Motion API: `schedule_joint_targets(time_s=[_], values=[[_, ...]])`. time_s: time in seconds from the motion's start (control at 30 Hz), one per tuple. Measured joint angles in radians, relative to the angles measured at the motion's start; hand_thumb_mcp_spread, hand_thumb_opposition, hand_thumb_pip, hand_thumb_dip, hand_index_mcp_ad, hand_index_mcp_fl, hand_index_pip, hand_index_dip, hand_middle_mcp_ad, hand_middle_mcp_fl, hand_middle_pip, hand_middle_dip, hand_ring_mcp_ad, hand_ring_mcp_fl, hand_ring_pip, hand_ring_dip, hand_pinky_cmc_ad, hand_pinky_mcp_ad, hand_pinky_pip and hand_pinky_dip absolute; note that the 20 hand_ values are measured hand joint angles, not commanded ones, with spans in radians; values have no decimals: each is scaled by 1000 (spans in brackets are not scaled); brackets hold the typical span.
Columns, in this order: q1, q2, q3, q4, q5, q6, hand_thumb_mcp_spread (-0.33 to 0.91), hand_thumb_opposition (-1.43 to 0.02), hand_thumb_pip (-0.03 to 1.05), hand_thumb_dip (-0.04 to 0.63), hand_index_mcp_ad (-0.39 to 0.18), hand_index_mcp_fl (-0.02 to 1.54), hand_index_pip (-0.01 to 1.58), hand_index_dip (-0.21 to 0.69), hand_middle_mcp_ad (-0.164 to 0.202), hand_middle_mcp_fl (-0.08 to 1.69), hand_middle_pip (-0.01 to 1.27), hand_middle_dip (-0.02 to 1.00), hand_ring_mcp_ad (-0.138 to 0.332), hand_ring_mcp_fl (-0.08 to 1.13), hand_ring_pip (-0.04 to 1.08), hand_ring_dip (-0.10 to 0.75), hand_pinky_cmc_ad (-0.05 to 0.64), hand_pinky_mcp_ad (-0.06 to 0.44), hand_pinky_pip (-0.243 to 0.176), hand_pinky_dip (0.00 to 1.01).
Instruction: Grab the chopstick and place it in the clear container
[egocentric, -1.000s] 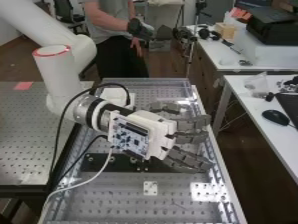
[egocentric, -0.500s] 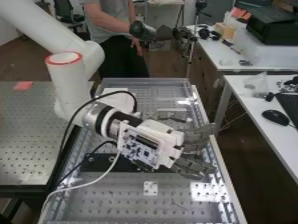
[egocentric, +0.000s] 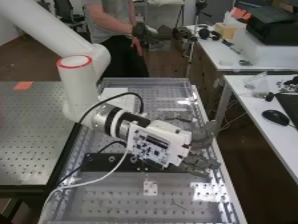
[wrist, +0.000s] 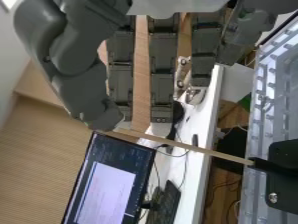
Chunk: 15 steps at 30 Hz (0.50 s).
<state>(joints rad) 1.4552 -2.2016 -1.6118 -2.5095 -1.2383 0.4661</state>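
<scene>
Over the right part of the perforated bench, in the high view, the hand (egocentric: 202, 136) hangs palm down with its fingers extended. In the wrist view the hand (wrist: 161, 75) has straight fingers, with the thumb apart from them at one side. A thin pale wooden chopstick (wrist: 193, 148) runs just past the thumb tip and the fingertips. Its far end meets a black holder (wrist: 278, 167) on the bench. The fingers are not curled round the chopstick; whether the thumb tip touches it, I cannot tell.
The black bar (egocentric: 103, 162) lies across the perforated bench (egocentric: 120, 200), beneath the arm. A small white plate (egocentric: 151, 188) sits nearer the camera. Loose cables hang from the wrist. White desks (egocentric: 243, 95) with equipment stand at the right.
In the high view the hand has moved to the right and slightly toward the bench's near end. The arm has swung right with it.
</scene>
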Motion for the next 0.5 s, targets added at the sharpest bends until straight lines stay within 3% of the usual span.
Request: schedule_joint_targets(time_s=[0.23, 0.5], values=[[1, -10, 9, -3, -4, 4, 429, -833, 775, 354, -154, 641, 670, 94, 87, 757, 274, 543, 213, 304, 75, 215, 276, 182, -115, 304], [2, -20, 25, -31, -13, -17, 457, -829, 757, 356, -154, 562, 787, 94, 84, 737, 281, 557, 213, 309, 77, 215, 272, 183, -98, 258]])
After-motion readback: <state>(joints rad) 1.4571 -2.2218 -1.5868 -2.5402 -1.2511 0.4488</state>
